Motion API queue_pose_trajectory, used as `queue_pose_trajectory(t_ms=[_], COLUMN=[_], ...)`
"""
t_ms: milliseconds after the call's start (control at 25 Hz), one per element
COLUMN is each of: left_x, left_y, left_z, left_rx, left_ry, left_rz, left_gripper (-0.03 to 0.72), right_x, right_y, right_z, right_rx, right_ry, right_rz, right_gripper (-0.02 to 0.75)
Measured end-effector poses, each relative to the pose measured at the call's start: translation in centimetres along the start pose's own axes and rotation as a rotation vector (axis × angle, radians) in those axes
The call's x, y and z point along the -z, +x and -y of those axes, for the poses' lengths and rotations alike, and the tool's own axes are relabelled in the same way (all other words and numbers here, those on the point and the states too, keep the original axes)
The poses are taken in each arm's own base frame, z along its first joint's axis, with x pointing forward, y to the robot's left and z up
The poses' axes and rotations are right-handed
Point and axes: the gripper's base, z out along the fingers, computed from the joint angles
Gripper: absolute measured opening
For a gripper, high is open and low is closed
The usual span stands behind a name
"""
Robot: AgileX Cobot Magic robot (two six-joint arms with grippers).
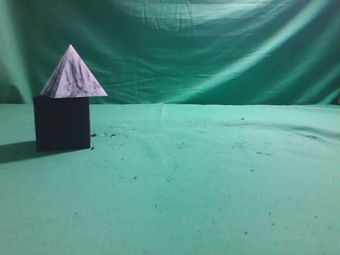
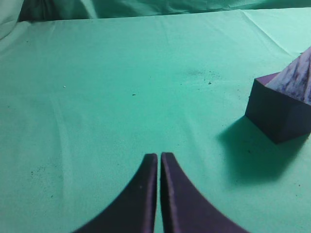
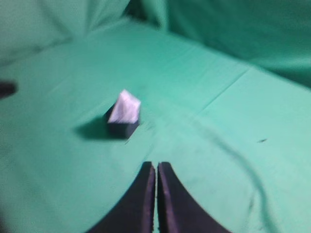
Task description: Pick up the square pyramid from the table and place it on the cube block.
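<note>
The placing looks done: at the far left of the exterior view the square pyramid (image 1: 73, 74) sits upright on top of the cube block (image 1: 62, 123), its base resting on the cube's top face and overhanging slightly on the right, apex straight up. The cube stands on the green-clothed bench (image 1: 202, 180), throwing a shadow leftward, with a few dark specks scattered beside it. Neither arm shows in that view. From the left wrist, the left gripper (image 2: 159, 156) has its fingers together with only a hairline slit between them, holding nothing, and hangs well apart from the stack, which sits at the right edge of that view. The right gripper (image 3: 156, 166) likewise has its fingers pressed together and empty; its view is blurred, and the stack appears small and distant. I judge nothing remains except perhaps parking the arms. The pyramid is pale lilac-white with dark purple marbled streaks; the cube is matte, near black.
</note>
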Motion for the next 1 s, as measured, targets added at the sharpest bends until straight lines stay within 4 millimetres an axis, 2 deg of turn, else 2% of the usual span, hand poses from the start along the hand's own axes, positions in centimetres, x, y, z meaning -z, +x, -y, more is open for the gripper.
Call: queue_pose_trajectory(t_ms=[280,480,640,760,1000], left_x=[0.0,0.0,0.0,0.0,0.0], left_y=[0.0,0.0,0.0,0.0,0.0], left_z=[0.0,0.0,0.0,0.0,0.0], left_rx=[0.000,0.000,0.000,0.000,0.000], left_ry=[0.000,0.000,0.000,0.000,0.000], left_rz=[0.000,0.000,0.000,0.000,0.000], left_gripper=[0.000,0.000,0.000,0.000,0.000], right_x=[-1.9,-3.8,-5.2,-6.0,-6.1], right_y=[7.3,12.9,16.3,18.0,18.3], right_z=[1.1,1.8,2.3,2.4,2.4], right_rx=[-0.067,-0.117,-0.162,-0.179,-0.189], right_ry=[0.295,0.475,0.550,0.555,0.551], right_rz=[0.231,0.201,0.115,0.074,0.060], right_gripper=[0.000,0.000,0.000,0.000,0.000])
